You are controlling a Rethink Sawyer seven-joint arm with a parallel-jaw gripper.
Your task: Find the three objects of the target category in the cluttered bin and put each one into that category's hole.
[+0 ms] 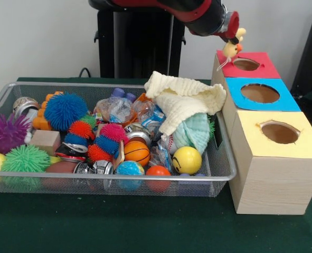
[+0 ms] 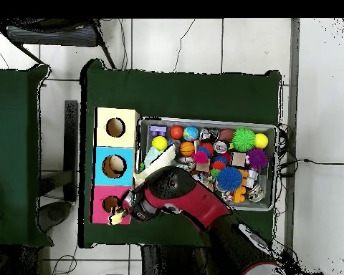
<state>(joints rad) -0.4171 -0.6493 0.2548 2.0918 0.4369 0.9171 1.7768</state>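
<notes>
The silver wire-mesh bin point(image 1: 119, 175) is full of mixed toys; it also shows in the overhead view point(image 2: 207, 122). My gripper point(image 1: 234, 35) is shut on a small yellow plush toy point(image 1: 230, 49) with an orange beak. The toy hangs just above the left edge of the red-surrounded hole point(image 1: 246, 64) in the far wooden box. In the overhead view my gripper point(image 2: 126, 209) holds the toy point(image 2: 117, 215) right beside the red hole point(image 2: 110, 204).
The blue-surrounded hole point(image 1: 260, 93) and the yellow-surrounded hole point(image 1: 280, 133) lie in front of the red one. A cream cloth point(image 1: 185, 100) drapes over the bin's right end. Spiky balls, a basketball point(image 1: 136, 153) and cans fill the bin.
</notes>
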